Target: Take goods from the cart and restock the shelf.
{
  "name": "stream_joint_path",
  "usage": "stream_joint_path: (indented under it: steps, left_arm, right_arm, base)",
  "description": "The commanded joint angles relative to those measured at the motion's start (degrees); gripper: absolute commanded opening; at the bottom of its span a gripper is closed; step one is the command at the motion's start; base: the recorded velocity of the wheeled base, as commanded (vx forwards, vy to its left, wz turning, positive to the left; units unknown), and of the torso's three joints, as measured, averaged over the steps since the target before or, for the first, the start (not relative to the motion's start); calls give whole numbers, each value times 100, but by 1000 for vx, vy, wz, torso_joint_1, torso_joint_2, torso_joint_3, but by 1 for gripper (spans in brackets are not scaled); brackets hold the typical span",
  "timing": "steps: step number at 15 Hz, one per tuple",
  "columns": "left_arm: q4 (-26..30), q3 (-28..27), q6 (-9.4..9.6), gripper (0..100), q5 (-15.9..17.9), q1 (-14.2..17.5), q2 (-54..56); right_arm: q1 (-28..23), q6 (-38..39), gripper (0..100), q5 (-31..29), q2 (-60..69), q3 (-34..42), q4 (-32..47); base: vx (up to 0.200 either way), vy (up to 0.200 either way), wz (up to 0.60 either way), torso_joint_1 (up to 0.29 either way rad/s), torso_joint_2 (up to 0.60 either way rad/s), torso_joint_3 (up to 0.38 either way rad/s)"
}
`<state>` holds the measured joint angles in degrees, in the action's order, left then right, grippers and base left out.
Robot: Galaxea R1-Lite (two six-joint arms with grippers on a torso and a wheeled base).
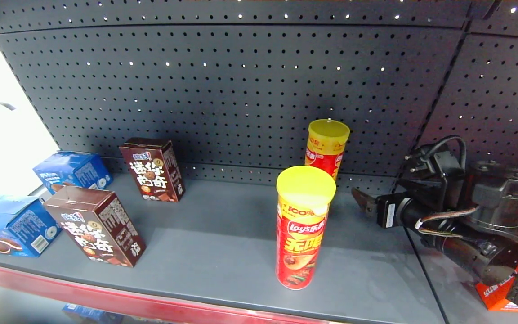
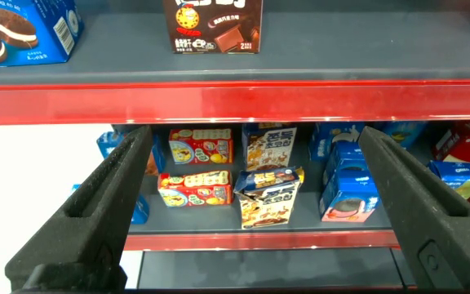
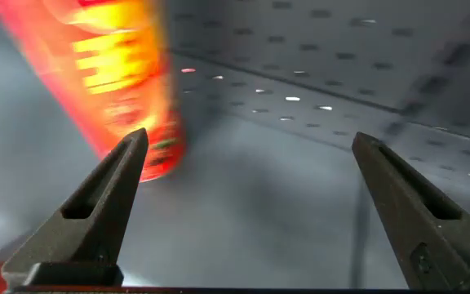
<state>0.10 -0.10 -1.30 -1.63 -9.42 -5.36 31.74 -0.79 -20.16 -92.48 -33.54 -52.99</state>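
A dark perforated back panel (image 1: 241, 81) rises behind the grey shelf (image 1: 223, 234), which has a red front edge. On it we see two upright chip cans with yellow lids and red labels carrying yellow lettering. The front can (image 1: 303, 229) is near the edge and the rear can (image 1: 326, 148) is close to the panel. To the left stand two brown boxes (image 1: 153, 170) with white characters and cookie pictures, and two blue boxes (image 1: 73, 171) picturing sandwich cookies. The right gripper (image 3: 250, 139) hovers over the shelf just right of the cans, fingers spread wide with nothing between them; one can, blurred, sits beside one finger. The left gripper (image 2: 253, 131) is likewise spread and empty, facing the red edge and a lower shelf (image 2: 219, 237) stocked with small boxes.
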Motion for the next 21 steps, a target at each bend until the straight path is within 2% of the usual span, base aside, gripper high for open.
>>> stream_joint_path:
  steps: [1,8,21]
  left_arm:
    - [-1,1,-1,100,-4,2,-9]
    - [-1,1,-1,100,-4,2,-9]
    - [-1,1,-1,100,-4,2,-9]
  right_arm:
    - [-107,18,100,-32,-183,-65,-44]
    - [-169,62,100,30,-1106,-681,-422]
    - [297,53,100,39,-948,-610,-422]
  base:
    - [0,0,0,0,0,0]
    - [0,0,0,0,0,0]
    - [0,0,0,0,0,0]
